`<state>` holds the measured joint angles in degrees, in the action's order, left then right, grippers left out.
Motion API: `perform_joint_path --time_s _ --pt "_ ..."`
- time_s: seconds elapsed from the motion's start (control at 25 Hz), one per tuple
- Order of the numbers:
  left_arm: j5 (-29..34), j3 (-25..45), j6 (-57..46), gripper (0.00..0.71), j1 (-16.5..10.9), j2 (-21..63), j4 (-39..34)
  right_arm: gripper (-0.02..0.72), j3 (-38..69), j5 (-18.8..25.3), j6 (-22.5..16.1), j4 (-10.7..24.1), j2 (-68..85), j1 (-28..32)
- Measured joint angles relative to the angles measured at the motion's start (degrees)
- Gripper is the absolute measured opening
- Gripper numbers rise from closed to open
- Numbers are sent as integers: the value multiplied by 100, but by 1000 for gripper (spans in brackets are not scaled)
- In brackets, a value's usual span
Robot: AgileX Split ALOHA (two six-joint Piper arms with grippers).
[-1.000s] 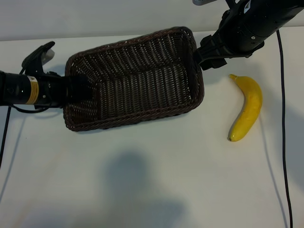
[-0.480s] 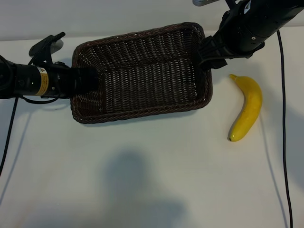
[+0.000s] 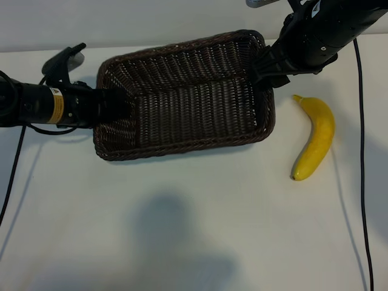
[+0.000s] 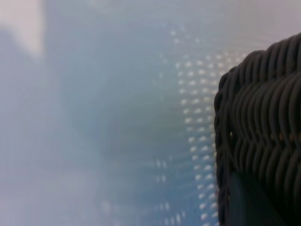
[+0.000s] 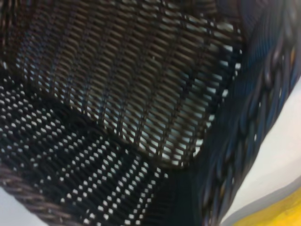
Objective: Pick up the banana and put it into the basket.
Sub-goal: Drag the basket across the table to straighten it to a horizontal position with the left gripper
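The left pincer [image 3: 115, 109] is clamped narrowly on the basket [image 3: 182, 97]'s left rim; its wrist view shows weave only along the right edge. The right pincer [image 3: 265, 68], spread wide, hovers above the right rim. The banana [image 3: 315, 138] lies on the counter [image 3: 194, 230], right of the basket.

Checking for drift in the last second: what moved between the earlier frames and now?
The dark-brown woven wicker basket slid toward the curved yellow banana and turned to sit squarer; its right end now lies closer to the fruit. The left gripper, at the basket's left end wall, travelled along with it. The right gripper stayed above the basket's right rim. The banana did not move and lies untouched on the white table.
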<state>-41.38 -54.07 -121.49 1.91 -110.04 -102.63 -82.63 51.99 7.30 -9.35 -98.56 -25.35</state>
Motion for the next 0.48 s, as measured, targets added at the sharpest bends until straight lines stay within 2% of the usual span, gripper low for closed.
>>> perform_joint_path --time_s 0.48 --pt "-29 116 0 161 0 -111 0 605 0 0 0 0 0 0"
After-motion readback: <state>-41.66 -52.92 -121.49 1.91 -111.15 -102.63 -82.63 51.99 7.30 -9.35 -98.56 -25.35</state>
